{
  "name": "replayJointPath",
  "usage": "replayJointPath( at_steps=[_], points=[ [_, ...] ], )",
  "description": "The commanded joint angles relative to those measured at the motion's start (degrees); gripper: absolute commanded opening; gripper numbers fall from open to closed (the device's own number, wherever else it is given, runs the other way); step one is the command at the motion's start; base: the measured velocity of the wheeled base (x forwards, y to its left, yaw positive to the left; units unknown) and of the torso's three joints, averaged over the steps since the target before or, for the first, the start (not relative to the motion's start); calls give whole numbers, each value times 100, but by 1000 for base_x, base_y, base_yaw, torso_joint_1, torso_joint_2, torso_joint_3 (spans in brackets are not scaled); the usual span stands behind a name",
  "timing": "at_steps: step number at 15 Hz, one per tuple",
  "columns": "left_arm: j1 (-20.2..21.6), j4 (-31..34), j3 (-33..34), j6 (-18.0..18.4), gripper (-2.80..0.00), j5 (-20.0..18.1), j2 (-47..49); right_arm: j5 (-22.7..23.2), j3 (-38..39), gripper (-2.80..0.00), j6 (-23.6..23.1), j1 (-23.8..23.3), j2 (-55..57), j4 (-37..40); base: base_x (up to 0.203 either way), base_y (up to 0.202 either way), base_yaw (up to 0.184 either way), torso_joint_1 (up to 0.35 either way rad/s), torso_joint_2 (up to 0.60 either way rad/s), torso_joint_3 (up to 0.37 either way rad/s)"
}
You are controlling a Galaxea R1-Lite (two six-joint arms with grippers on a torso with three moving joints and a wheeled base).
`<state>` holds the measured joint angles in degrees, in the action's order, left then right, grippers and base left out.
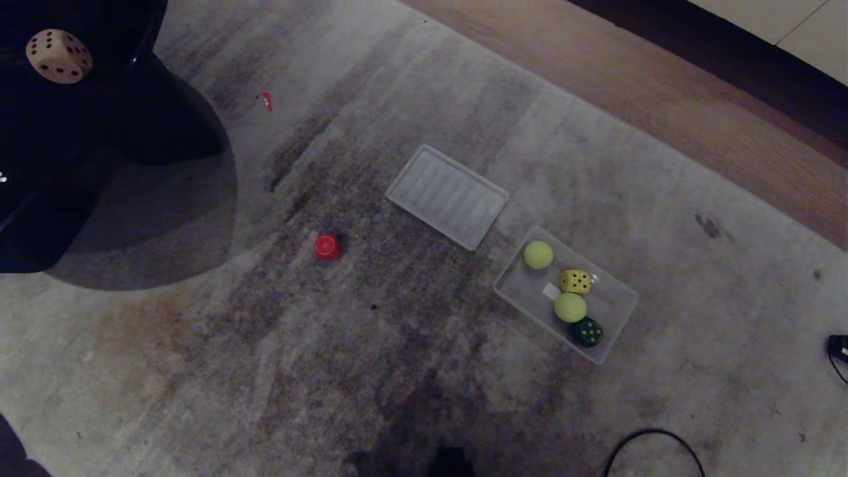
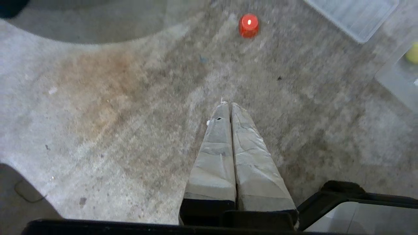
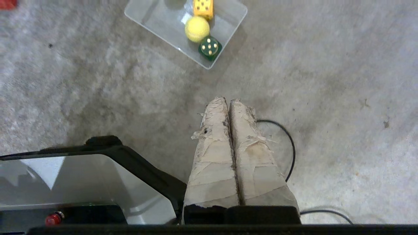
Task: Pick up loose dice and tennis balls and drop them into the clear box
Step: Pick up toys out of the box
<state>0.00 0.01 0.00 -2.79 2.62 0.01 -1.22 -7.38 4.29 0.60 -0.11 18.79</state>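
A worn, stained grey carpet point(image 1: 424, 344) meets what looks like wood flooring point(image 1: 662, 99); both grippers' jaws, left gripper point(image 2: 228, 105) and right gripper point(image 3: 227, 100), hang closed and empty.

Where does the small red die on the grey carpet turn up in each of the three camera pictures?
Head view: the small red die lies on the carpet left of centre, apart from the flat ribbed clear lid.
Left wrist view: near the top edge, beyond the shut left gripper.
Right wrist view: only a red sliver at the top-left corner.
Shared landmark: the clear plastic box.
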Motion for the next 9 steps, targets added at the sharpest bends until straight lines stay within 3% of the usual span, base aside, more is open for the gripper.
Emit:
replayJointPath(
  at_steps=[1, 9],
  points=[
    [0, -1, 9, -11, -280, 1, 8, -1, -1, -280, 2, 2, 2, 10, 0, 0, 0, -2, 2, 205],
    [0, -1, 9, -11, -280, 1, 8, -1, -1, -280, 2, 2, 10, 10, 0, 0, 0, 2, 2, 201]
  ],
)
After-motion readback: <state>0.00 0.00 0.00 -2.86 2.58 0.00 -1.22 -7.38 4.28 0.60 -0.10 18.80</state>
